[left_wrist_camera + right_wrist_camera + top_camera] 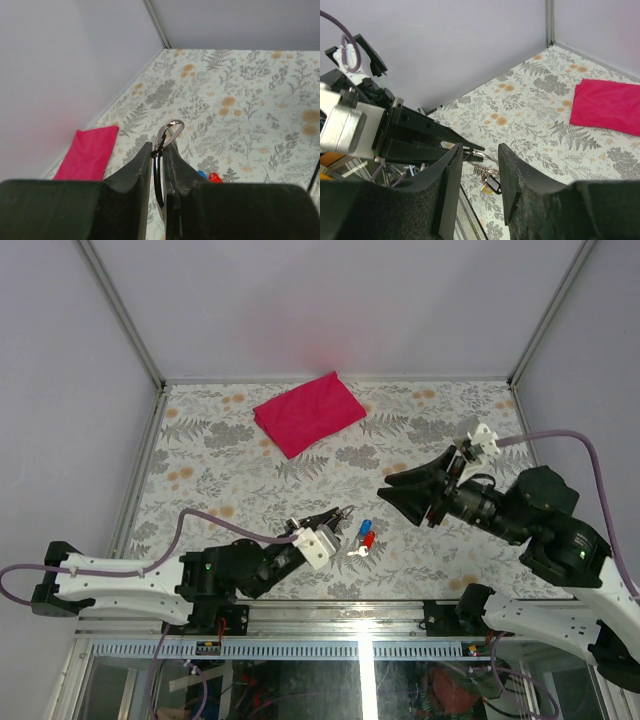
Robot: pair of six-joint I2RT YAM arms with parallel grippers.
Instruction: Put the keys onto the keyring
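Left arm (pixel 150 585): long white link, black joint housings, small green light (pixel 208 565) on one. Right arm (pixel 545 510): same white-and-black build. Lilac cable (pixel 215 520) on each arm, running to white wrist camera block (pixel 317 545). Jaws matte black, wedge-shaped, tapering to tips, grainy surface. Silver-grey motor body (pixel 340 125) behind left jaws.

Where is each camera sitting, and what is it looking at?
Top: above and behind, looking down at the table; left arm and right arm show.
Left wrist: looks along the left gripper, shut on the keyring, toward the wall.
Right wrist: looks past the open right gripper at the left gripper.
All three share the magenta cloth.
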